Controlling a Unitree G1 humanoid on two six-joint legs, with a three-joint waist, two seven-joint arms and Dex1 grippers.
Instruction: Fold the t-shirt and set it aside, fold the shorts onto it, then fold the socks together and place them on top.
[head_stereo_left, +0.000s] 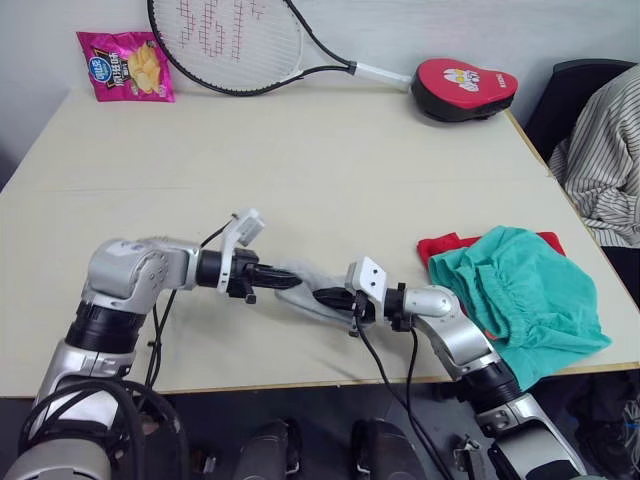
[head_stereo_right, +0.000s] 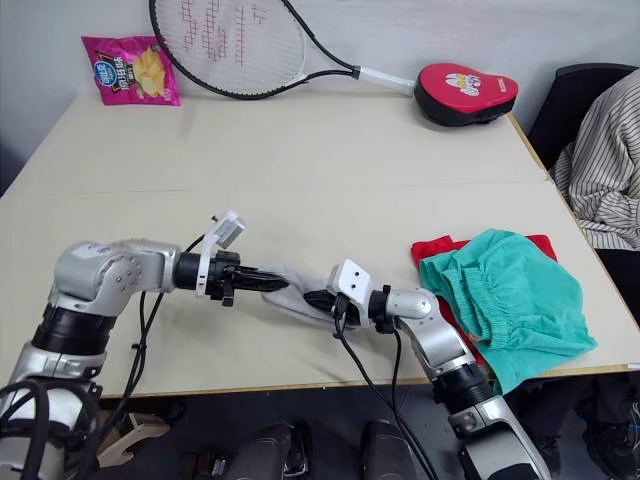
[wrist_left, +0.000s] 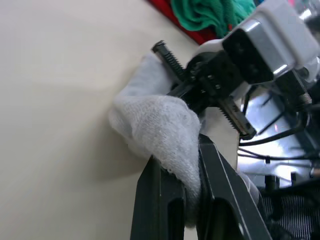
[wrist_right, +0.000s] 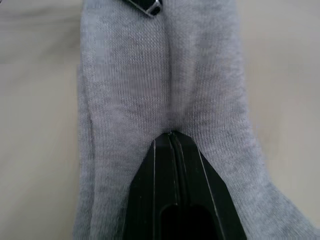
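Observation:
The light grey socks (head_stereo_left: 300, 287) lie near the table's front edge, stretched between my two grippers. My left gripper (head_stereo_left: 274, 275) is shut on one end; in the left wrist view the socks (wrist_left: 155, 120) bunch up between its fingers. My right gripper (head_stereo_left: 326, 297) is shut on the other end, its tips pinching a fold of the socks (wrist_right: 160, 75). To the right, the teal-green shorts (head_stereo_left: 520, 290) lie in a loose heap on the red t-shirt (head_stereo_left: 440, 245). Only the t-shirt's edges show under the shorts.
A tennis racket (head_stereo_left: 240, 40), a pink snack bag (head_stereo_left: 125, 65) and a red padded case (head_stereo_left: 465, 88) lie along the table's far edge. A person in a striped shirt (head_stereo_left: 605, 160) sits at the right side. The shorts slightly overhang the table's front edge.

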